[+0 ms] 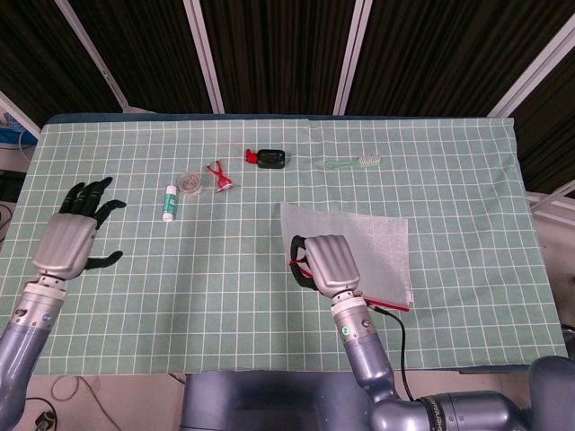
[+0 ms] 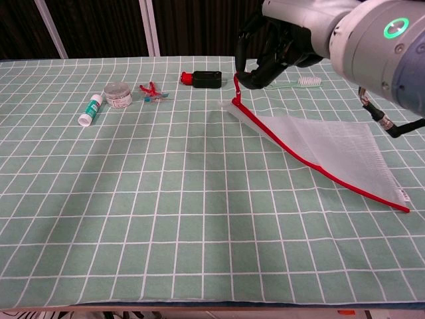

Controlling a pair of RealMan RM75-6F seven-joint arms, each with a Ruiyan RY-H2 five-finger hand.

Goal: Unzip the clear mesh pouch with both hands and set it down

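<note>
Right hand [image 1: 325, 262] raised over table [image 1: 225, 260], fingers curled round red tab at pouch [image 2: 332, 143] corner, pinching it; pouch hangs tilted from that grip, near corner lifted, far end prob. touching cloth toward right edge. Likely held up this way so zip edge [image 2: 319, 169] comes off the table and sits taut, leaving room for a second grip. Left hand [image 1: 74, 235] off to far left, well apart from pouch, fingers spread, holding nothing — looks to be en route for the two-hand part, though not yet near. Unzip itself not begun, judging by zip closed along whole length.

Pouch: flat, clear w/ fine white mesh, see-through to green check beneath; red zip strip along one long edge, small white tag at low end in chest view. Appears empty. Thin and floppy, sags between held corner and resting end, so likely to twist if pulled w/o a second anchor.

Elsewhere, along far side, none near pouch: glue stick [image 1: 170, 201], small round tin [image 1: 190, 183], red clip [image 1: 219, 174], black-and-red item [image 1: 267, 159], green brush [image 1: 354, 162].
</note>
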